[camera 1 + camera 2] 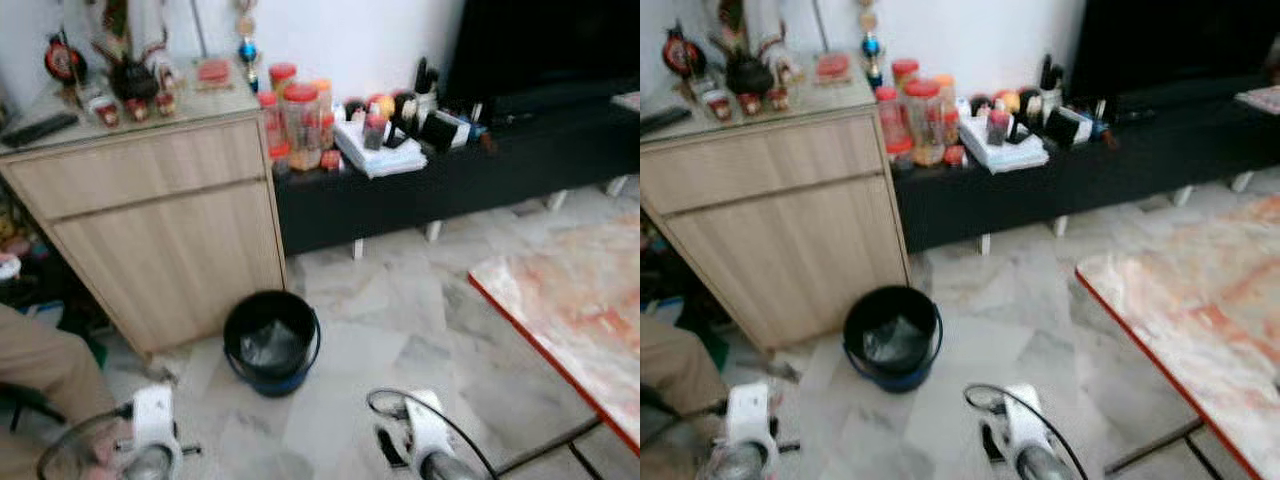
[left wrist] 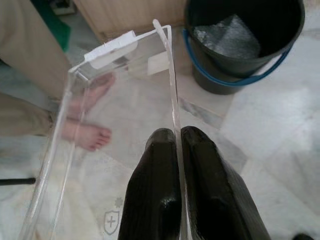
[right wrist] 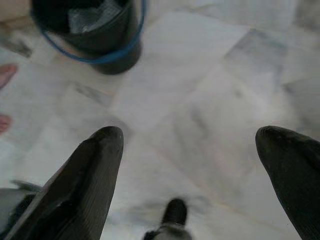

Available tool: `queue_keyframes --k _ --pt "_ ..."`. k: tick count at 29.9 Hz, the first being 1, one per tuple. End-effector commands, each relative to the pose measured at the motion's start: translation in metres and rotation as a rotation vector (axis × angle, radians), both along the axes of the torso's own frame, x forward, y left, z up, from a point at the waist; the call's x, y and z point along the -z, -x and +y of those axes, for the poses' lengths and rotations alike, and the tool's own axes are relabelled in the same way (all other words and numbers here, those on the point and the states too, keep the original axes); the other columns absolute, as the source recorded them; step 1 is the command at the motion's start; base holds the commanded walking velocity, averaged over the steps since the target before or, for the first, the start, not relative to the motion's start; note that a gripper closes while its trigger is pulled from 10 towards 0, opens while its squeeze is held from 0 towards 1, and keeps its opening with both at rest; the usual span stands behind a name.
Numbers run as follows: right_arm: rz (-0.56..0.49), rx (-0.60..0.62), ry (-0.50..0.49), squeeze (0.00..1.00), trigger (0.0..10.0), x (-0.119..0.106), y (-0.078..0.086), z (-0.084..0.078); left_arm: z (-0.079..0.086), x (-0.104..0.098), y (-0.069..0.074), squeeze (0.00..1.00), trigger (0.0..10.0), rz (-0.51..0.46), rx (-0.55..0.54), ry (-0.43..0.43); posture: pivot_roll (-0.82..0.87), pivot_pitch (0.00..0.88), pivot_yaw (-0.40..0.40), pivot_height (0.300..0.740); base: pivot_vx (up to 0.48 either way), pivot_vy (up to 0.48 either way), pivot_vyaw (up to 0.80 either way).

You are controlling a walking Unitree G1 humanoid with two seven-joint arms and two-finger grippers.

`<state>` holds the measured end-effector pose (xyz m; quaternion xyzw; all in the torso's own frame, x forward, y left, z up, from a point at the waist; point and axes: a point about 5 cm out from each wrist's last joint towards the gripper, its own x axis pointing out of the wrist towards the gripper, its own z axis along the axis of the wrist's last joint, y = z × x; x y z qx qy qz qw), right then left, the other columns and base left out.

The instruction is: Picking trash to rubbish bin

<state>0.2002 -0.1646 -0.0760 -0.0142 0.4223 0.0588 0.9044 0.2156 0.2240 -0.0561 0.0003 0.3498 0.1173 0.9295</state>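
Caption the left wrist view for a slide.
Left gripper pinching a clear plastic container wall near the black bin.

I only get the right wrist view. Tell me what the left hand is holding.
Observer: The left hand is shut on the wall of a clear plastic container.
Operator: Place the bin for me.
Observer: The black bin stands on the floor beside a wooden cabinet, ahead of the robot.
Operator: Report what lies to the right.
Observer: A table with a red edge is there; behind it, a low black bench carries jars.
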Motion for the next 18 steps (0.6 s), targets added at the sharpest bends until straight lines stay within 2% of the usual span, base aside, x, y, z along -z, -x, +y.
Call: queue_keyframes --k 1,5,18 --pt "-0.029 -0.032 -0.033 0.00 10.0 -0.0044 -0.0090 0.0159 0.0122 -0.0020 0.0018 0.00 10.0 0.001 -0.021 -0.027 0.10 0.000 0.026 0.740 0.285 0.000 0.00" --pt "-0.032 -0.032 -0.029 0.00 10.0 -0.0047 -0.0094 0.0152 0.0113 -0.0021 0.0013 0.00 10.0 0.001 -0.017 -0.025 0.10 0.000 0.028 0.740 0.298 0.000 0.80" --pt "-0.017 -0.008 -0.024 0.00 10.0 -0.0031 -0.0067 0.0101 0.0068 -0.0026 -0.0016 0.00 10.0 -0.002 0.002 -0.022 0.08 0.000 0.035 0.740 0.310 0.000 0.00"
